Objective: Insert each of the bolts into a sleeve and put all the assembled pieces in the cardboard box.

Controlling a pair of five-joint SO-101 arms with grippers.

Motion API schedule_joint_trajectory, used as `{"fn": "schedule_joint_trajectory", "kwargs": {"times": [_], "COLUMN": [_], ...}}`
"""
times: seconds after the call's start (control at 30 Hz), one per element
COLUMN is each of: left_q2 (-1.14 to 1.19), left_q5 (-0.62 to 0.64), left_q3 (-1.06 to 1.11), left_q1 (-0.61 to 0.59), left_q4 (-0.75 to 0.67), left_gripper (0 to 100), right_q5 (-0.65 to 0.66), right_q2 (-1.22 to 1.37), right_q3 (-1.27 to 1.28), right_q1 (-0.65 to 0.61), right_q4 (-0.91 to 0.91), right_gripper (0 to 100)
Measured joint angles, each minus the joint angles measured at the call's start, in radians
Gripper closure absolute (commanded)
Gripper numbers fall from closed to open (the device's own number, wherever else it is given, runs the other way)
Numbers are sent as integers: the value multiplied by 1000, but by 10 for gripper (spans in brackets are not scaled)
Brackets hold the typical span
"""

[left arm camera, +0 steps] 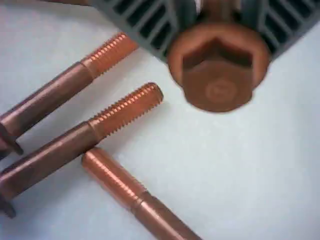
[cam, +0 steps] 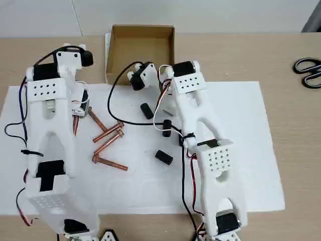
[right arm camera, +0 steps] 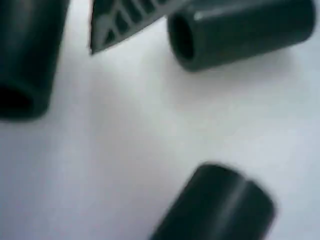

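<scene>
Bolts [cam: 108, 132] lie loose on the white sheet [cam: 241, 150], near the box [cam: 143, 31], in front of it and to its left. Left gripper [cam: 77, 114], farther left of the box, is clamped on one held bolt [left arm camera: 217, 70] near its hex head. Sleeves [cam: 163, 157] lie scattered on the sheet in front of the box. Right gripper [cam: 139, 79] hangs over the sheet by the sleeves; whether it is open I cannot tell.

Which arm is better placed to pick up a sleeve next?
Right. The right gripper hangs close to a black sleeve. The left gripper is farther from it and holds a bolt.
</scene>
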Motion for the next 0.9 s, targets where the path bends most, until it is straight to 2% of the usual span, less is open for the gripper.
{"fn": "schedule_joint_trajectory", "kwargs": {"times": [0.47, 0.63, 0.9], "left_q2": [0, 0, 0], "left_q5": [0, 0, 0], "left_q3": [15, 61, 75], "left_q1": [0, 0, 0], "left_q4": [-11, -40, -54], "left_gripper": [994, 994, 994], "right_q5": [3, 3, 3], "right_q2": [69, 78, 94], "right_q3": [-25, -34, -49], "right_q1": [17, 25, 37], "right_q4": [-23, -31, -43], "right_gripper": [845, 924, 931]}}
